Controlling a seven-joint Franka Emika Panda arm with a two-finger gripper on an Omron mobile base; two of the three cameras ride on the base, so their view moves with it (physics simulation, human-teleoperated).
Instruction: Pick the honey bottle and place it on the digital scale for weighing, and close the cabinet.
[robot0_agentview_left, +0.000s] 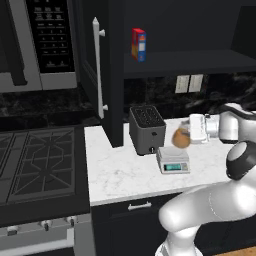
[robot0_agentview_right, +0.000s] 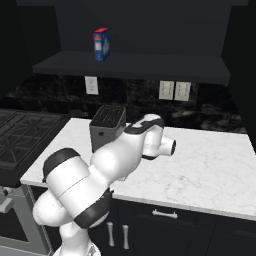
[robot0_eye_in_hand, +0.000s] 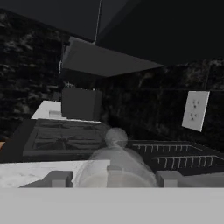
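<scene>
White marble worktop (robot0_agentview_left: 120, 170) runs beside a black stove (robot0_agentview_left: 40, 160), under a black cabinet (robot0_agentview_left: 112, 75) whose door (robot0_agentview_left: 92, 60) stands open, its long silver handle (robot0_agentview_left: 98, 67) facing out. On the cabinet shelf stands a red, blue and yellow box (robot0_agentview_left: 138, 44).

From the left base view the honey bottle (robot0_agentview_left: 180, 139) hangs in the air at the tip of the arm, just above the digital scale (robot0_agentview_left: 173, 161) and not touching it; the scale sits on the worktop just in front of the dark toaster (robot0_agentview_left: 146, 129). The fingers (robot0_agentview_left: 184, 136) reach in from the right — they look clamped on the bottle, one on each side.

The hand view shows the bottle (robot0_eye_in_hand: 114, 164) close up, pale and blurred, lying between the two dark fingertips (robot0_eye_in_hand: 57, 178), cap pointing away — with a wall socket (robot0_eye_in_hand: 195, 110) beyond. From the right base view the arm's own body covers bottle and scale; the toaster (robot0_agentview_right: 106, 125) and box (robot0_agentview_right: 101, 44) stay visible.
</scene>
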